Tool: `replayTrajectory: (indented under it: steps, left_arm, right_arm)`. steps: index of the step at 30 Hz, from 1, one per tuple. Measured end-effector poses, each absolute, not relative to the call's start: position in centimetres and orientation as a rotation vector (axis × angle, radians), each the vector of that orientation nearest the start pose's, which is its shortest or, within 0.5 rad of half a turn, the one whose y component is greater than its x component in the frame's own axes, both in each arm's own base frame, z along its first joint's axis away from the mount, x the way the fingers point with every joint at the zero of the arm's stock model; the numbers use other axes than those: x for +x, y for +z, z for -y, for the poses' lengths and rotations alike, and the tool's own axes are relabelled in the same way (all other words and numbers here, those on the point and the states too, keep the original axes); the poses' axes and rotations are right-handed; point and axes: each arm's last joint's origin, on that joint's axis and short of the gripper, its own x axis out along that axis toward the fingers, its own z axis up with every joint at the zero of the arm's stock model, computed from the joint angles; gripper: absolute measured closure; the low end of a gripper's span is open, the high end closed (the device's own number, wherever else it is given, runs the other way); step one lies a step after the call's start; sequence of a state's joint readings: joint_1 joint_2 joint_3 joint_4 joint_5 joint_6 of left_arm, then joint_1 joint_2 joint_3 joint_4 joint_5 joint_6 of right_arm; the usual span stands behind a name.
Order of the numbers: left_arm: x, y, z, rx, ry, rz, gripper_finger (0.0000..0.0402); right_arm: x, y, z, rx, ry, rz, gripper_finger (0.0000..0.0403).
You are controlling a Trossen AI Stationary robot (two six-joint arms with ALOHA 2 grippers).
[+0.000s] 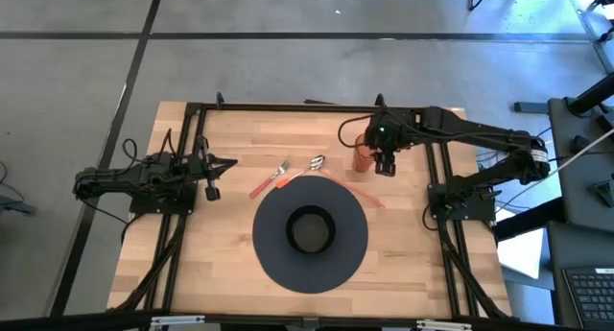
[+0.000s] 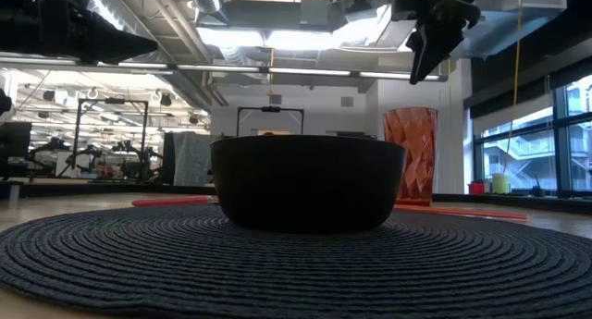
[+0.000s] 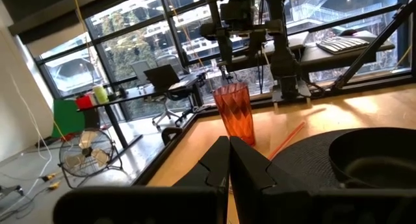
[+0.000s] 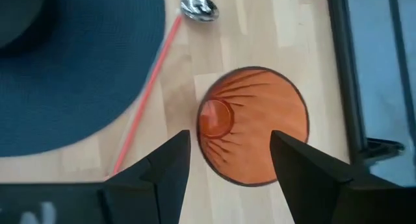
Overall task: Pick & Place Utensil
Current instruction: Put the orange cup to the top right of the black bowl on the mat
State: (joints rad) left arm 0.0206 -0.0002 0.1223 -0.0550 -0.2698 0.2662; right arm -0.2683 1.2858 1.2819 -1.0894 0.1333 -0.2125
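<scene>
Dark bowl (image 2: 308, 182) sits nearest on the round mat (image 1: 310, 232); open right pincer (image 1: 386, 165) hovers above the orange cup (image 4: 253, 126), spoon (image 1: 305, 168) lying leftward, long axis left-right, while closed left pincer (image 1: 212, 168) waits farther left.

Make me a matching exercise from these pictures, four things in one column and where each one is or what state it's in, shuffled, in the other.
Things:
1. black bowl
2. orange cup
3. left gripper
4. spoon

Places or states:
A. directly under the open right gripper
B. shut, waiting at the table's left side
C. in the middle of the round dark placemat
D. lying on the bare wood beside a fork, just beyond the placemat's rim

Pairs: 1-C, 2-A, 3-B, 4-D
</scene>
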Motion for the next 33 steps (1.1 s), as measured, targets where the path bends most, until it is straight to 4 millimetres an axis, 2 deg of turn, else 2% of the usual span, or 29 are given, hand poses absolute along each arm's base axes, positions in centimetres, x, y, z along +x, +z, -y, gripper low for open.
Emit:
replayTrajectory:
  steps: [7,21,33]
  left_arm:
    - [8.7,19.9,-0.9,0.252,0.297,0.029,0.0398]
    - [8.7,19.9,-0.9,0.239,0.295,0.027,0.0398]
    - [8.7,19.9,-0.9,0.243,0.295,0.026,0.0397]
  right_arm:
    - [23.1,32.5,6.7,-0.047,-0.25,-1.143,0.0193]
    - [25.7,29.6,7.4,-0.046,-0.228,-1.254,0.0193]
    - [25.6,29.3,8.2,-0.02,-0.252,-1.282,0.0193]
